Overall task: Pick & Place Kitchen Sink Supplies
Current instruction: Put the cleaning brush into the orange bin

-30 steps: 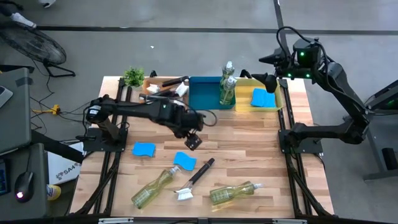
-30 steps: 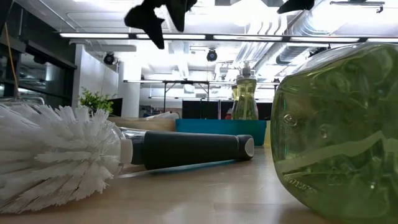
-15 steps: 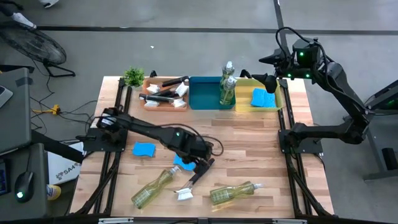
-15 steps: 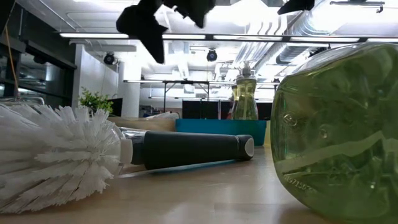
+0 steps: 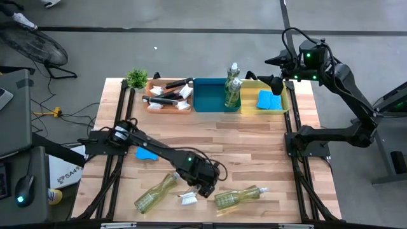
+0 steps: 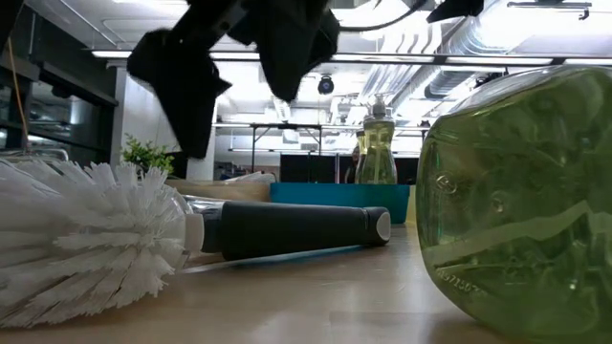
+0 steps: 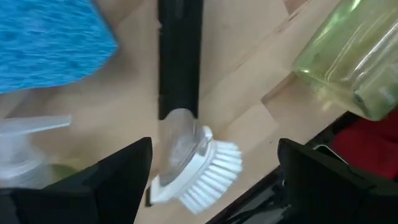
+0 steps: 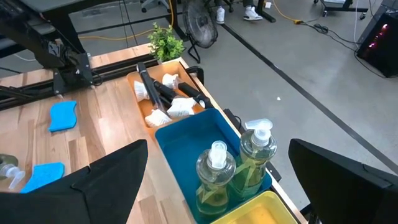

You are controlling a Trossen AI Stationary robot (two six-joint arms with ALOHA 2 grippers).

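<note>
Now that the left gripper (image 7: 211, 180) has swung down from mid-table, its fingers spread wide astride the brush (image 5: 189, 196) lying near the table's front edge, a pickup looks imminent. Behind, the orange tray (image 5: 166, 105) holds brushes, the blue bin (image 5: 206, 95) two bottles, the yellow bin (image 5: 275, 109) a sponge.

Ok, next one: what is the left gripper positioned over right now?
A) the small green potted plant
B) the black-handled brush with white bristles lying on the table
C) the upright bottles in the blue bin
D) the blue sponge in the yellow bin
B: the left wrist view shows the open left gripper straddling the black-handled brush with white bristles on the wooden table, not yet closed on it.
</note>
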